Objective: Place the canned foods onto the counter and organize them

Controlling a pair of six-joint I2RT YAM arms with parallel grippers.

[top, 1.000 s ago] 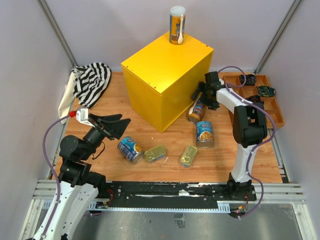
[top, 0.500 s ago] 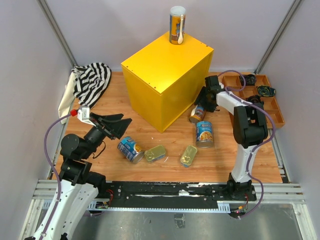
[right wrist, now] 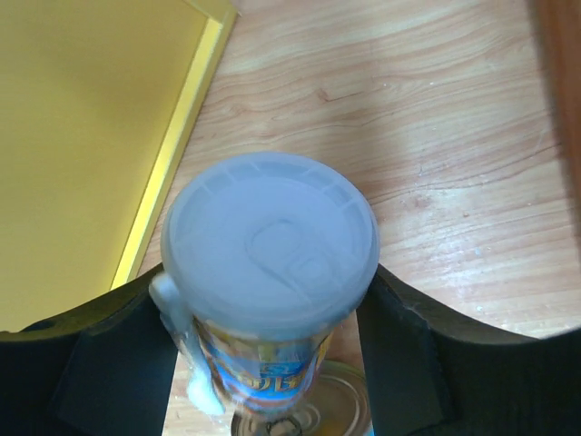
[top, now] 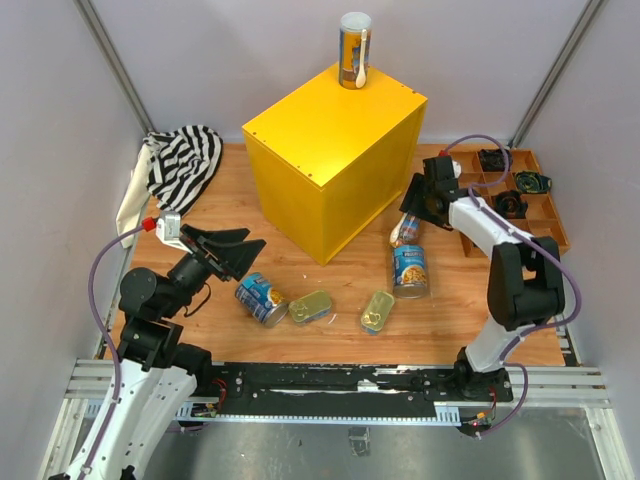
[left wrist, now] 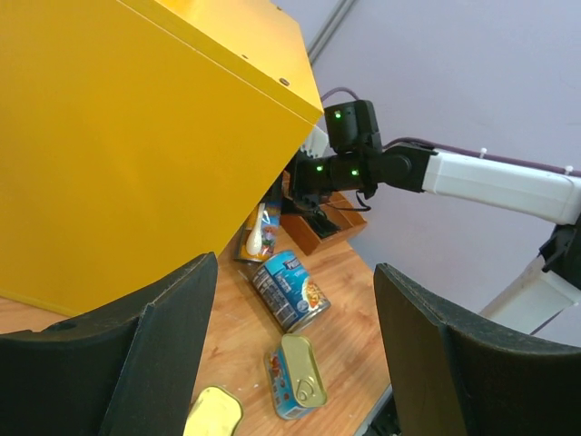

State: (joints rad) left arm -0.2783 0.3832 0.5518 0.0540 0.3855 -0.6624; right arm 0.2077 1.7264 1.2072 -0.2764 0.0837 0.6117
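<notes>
Right gripper (top: 413, 215): fingers clamped on a slim can (right wrist: 272, 245), one on each side just below the white lid. The can is near upright, low over the table (top: 225, 205), just beside the counter's (top: 330, 140) right face. Judgement: the side grip keeps it upright for setting down on top, where the other slim can (top: 355, 50) stands at the far corner. A spot beside that one would pair them.

Left gripper (top: 240, 252): fingers spread wide, nothing between them. It hovers by the near blue can (top: 262, 298), which lies on its side. Probably that can is its target.

On the table too: second blue can (top: 409, 270), one tin (top: 311, 305), another tin (top: 377, 310).

Views:
- The right wrist alone shows the finger contact, and a silver can top right under the held can. Whether they touch, I cannot tell.
- The top view alone shows the counter's whole top. Count: one of six up.
- The left wrist shows the held can side-on against the yellow wall.
</notes>
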